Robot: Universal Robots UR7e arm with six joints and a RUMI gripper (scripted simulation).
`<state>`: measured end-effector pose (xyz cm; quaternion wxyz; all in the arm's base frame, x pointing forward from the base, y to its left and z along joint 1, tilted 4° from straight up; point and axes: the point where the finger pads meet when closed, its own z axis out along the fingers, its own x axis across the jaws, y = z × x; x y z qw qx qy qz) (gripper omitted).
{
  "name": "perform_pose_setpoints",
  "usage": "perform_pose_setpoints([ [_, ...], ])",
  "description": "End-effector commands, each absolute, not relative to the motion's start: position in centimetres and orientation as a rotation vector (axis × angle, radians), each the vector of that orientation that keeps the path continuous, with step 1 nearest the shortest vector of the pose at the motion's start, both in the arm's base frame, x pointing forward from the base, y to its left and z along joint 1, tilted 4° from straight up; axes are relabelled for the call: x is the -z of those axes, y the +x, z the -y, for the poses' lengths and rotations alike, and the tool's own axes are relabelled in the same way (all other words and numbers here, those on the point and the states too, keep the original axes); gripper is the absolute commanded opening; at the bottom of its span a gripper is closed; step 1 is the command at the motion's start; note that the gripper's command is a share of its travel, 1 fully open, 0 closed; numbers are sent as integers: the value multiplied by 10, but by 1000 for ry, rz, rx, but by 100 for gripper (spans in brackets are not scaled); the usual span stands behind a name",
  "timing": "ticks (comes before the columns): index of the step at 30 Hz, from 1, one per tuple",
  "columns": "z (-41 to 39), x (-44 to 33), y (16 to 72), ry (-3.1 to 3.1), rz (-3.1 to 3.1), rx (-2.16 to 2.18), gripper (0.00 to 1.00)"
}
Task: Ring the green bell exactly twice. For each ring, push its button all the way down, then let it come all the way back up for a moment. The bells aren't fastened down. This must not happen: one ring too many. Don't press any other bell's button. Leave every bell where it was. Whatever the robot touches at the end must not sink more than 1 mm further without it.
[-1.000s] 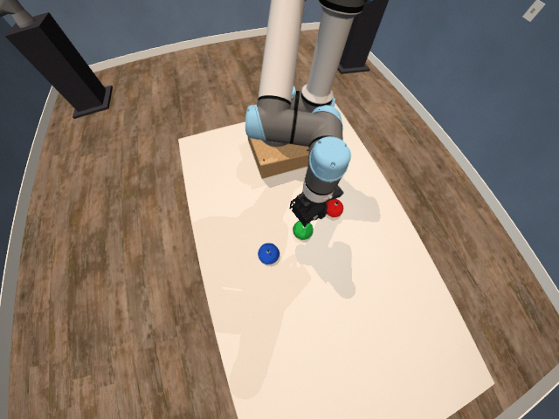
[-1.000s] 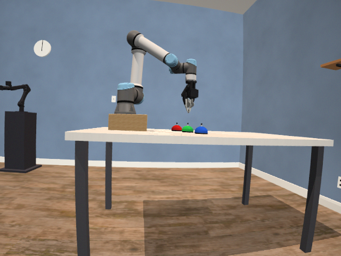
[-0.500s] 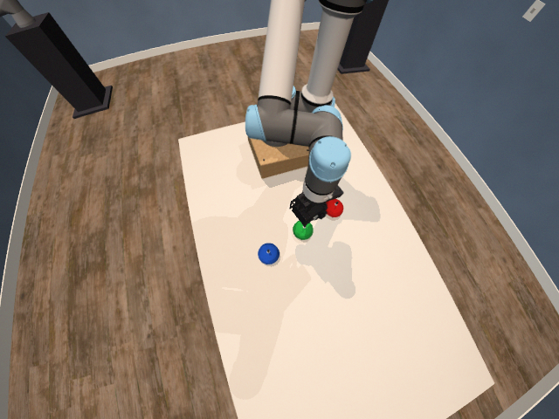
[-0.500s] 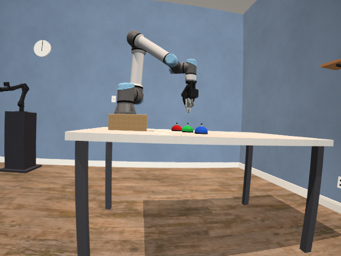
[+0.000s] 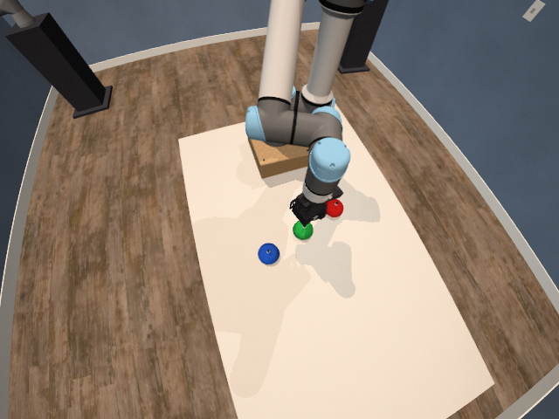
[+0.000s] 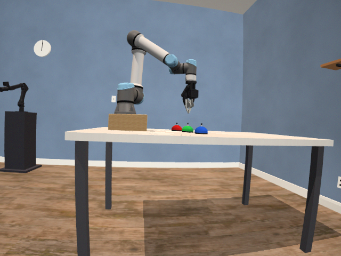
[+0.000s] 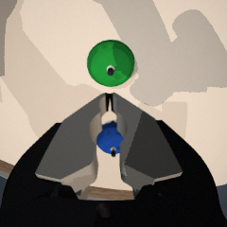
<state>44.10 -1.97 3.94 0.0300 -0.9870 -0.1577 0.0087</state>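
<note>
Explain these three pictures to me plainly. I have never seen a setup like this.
One robot arm stands on a wooden block on a white table. At its end is a two-finger gripper, shut and holding nothing. It hangs above three small dome bells: red, green and blue, each with a button on top. One picture looks down from above, one from the side across the room, and one from a camera at the wrist, looking down past the fingers at the green bell.

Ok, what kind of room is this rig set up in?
It looks like a plain indoor room used as a robot test space: blue walls with a wall clock, a wooden floor, and a light-topped table carrying the arm and three bells.
</note>
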Motion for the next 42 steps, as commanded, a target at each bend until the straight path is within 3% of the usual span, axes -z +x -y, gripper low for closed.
perform_pose_setpoints([
  [1,20,-36,441,-3044,487,-25,0],
  [42,16,17,437,-3044,487,-25,0],
])
